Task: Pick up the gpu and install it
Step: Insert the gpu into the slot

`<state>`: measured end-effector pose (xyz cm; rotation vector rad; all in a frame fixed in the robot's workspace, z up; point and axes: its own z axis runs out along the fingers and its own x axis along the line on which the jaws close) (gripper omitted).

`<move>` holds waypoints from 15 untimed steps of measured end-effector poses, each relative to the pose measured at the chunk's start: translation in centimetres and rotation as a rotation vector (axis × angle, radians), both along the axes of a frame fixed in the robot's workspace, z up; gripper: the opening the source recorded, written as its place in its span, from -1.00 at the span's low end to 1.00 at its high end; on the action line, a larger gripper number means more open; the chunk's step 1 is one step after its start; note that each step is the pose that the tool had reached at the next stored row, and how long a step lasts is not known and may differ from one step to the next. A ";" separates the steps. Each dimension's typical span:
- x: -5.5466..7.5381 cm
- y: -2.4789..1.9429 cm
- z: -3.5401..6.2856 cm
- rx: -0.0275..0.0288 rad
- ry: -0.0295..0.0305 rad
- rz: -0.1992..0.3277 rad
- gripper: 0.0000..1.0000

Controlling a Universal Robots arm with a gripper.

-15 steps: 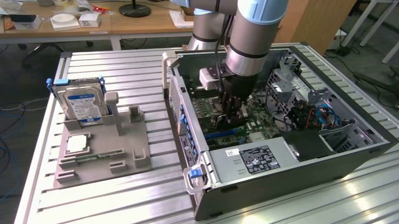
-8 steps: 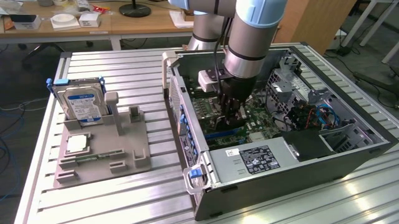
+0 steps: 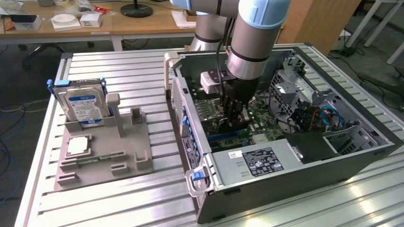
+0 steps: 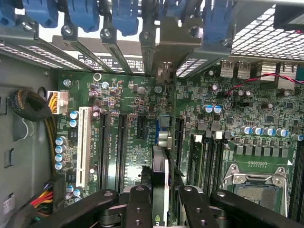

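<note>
My gripper (image 3: 235,122) is down inside the open computer case (image 3: 315,165), over the green motherboard (image 3: 265,124). It is shut on the gpu (image 4: 160,168), which shows edge-on as a thin dark card between the two black fingers (image 4: 137,204). The card's silvery metal bracket (image 4: 167,50) reaches the row of rear slot covers. The card stands upright over the expansion slot area, beside two black slots (image 4: 119,142). I cannot tell whether its lower edge sits in a slot.
On the table at the exterior view's left, a grey holder (image 3: 126,156) carries a silver hard drive (image 3: 83,105), a processor (image 3: 79,145) and a memory stick (image 3: 101,157). Cables (image 3: 325,118) and a power supply (image 3: 265,161) crowd the case. Blue latches (image 4: 85,14) line the rear.
</note>
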<state>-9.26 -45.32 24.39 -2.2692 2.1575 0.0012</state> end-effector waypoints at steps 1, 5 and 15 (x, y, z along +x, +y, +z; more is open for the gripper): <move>0.0 0.00 -0.03 0.0002 -0.0001 0.000 -0.47; 0.0 0.00 -0.13 0.0000 0.0000 0.000 -0.47; 0.0 -0.14 -0.14 0.0002 0.0000 0.000 -0.47</move>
